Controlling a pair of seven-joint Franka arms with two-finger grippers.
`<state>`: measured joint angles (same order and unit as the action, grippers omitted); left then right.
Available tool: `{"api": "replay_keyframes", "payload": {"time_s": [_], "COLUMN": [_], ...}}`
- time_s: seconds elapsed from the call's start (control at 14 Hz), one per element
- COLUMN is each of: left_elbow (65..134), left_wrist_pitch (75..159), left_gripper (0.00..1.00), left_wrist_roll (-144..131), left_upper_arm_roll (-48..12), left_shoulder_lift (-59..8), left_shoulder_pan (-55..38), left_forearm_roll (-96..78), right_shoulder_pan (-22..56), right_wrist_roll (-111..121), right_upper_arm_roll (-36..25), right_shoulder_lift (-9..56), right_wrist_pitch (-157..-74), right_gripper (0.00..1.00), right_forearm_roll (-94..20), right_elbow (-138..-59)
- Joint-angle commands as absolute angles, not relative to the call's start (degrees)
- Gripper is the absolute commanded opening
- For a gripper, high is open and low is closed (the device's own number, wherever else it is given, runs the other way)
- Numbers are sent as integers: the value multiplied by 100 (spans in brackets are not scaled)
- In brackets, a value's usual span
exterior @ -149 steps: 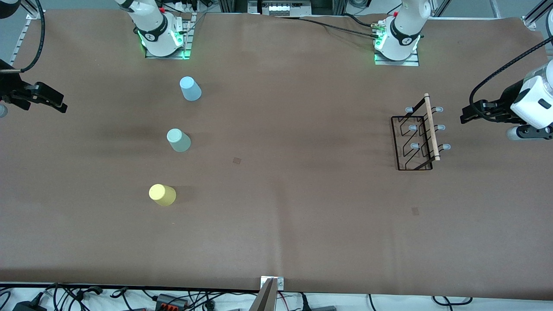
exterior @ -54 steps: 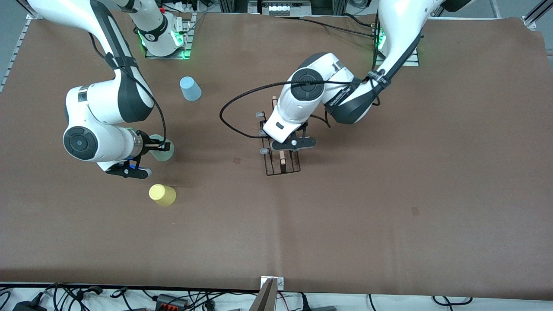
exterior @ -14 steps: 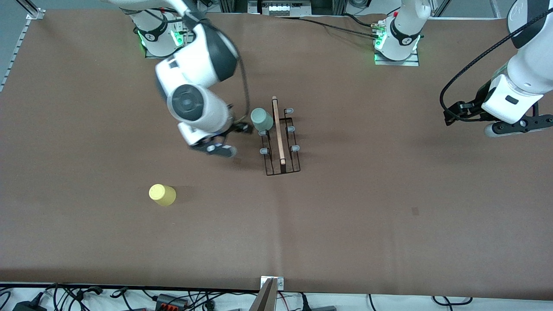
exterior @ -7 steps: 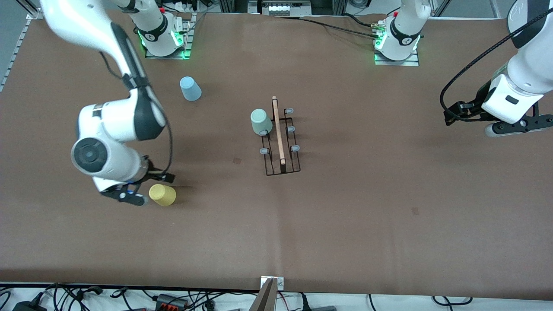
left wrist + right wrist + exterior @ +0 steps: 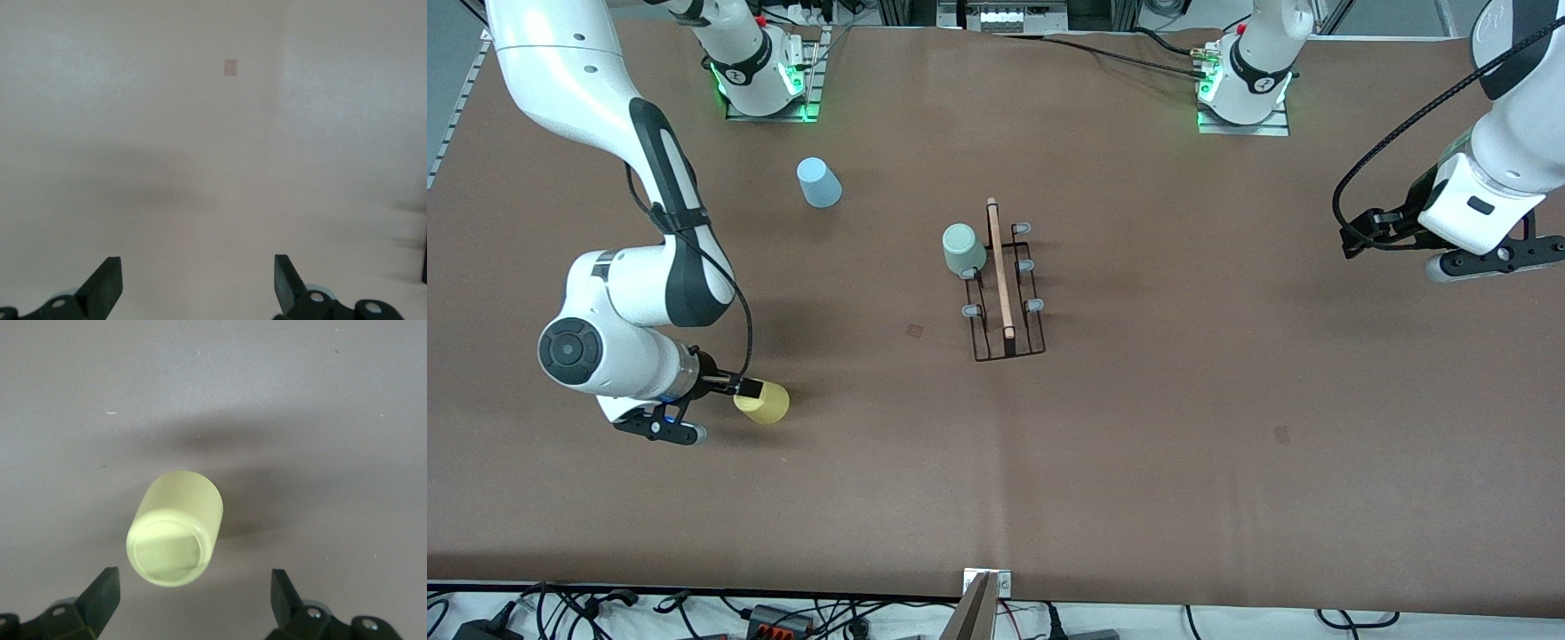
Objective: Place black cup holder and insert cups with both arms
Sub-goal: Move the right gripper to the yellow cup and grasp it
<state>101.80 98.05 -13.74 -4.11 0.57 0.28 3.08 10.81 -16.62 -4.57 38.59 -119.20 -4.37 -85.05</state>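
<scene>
The black cup holder [image 5: 1007,342] stands mid-table with its wooden handle [image 5: 1000,267] on top. A mint green cup [image 5: 964,249] sits on one of its pegs, on the side toward the right arm's end. A light blue cup [image 5: 818,182] stands upside down near the right arm's base. A yellow cup [image 5: 763,403] stands nearer the front camera and also shows in the right wrist view [image 5: 175,528]. My right gripper [image 5: 740,389] [image 5: 193,590] is open, low beside the yellow cup, whose end just reaches between the fingers. My left gripper [image 5: 1356,238] [image 5: 197,275] waits open and empty at the left arm's end.
Two small square marks lie on the brown table cover, one [image 5: 914,330] near the holder and one [image 5: 1281,434] toward the left arm's end. A metal bracket [image 5: 987,582] and cables sit along the table's near edge.
My right gripper let go of the mint cup at the holder, swung over to the yellow cup and came down beside it. Earlier, the left arm set the holder mid-table and moved back.
</scene>
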Motion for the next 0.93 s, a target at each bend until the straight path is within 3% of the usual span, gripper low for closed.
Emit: {"api": "replay_keyframes", "payload": {"time_s": [0.0,0.79,0.86], "left_elbow": [10178,10178,10178], "left_wrist_pitch": [9773,9756,9756], "left_gripper": [100,100,100], "left_wrist_roll": [-1292,-1292,-1292], "left_upper_arm_roll": [-404,-404,-404], "left_shoulder_lift": [114,114,114], "left_shoulder_pan": [62,62,62], "left_forearm_roll": [193,193,193], "right_shoulder_pan": [1028,1028,1028], "right_wrist_roll": [-1521,-1460,-1328], "right_upper_arm_roll": [-404,-255,-255], "right_shoulder_lift": [3937,4280,4280], "right_wrist_pitch": [-12312,-12665,-12648], "right_gripper": [100,100,94], "right_forearm_roll": [-536,-501,-492], "right_elbow": [-8473,-8481,-8481]}}
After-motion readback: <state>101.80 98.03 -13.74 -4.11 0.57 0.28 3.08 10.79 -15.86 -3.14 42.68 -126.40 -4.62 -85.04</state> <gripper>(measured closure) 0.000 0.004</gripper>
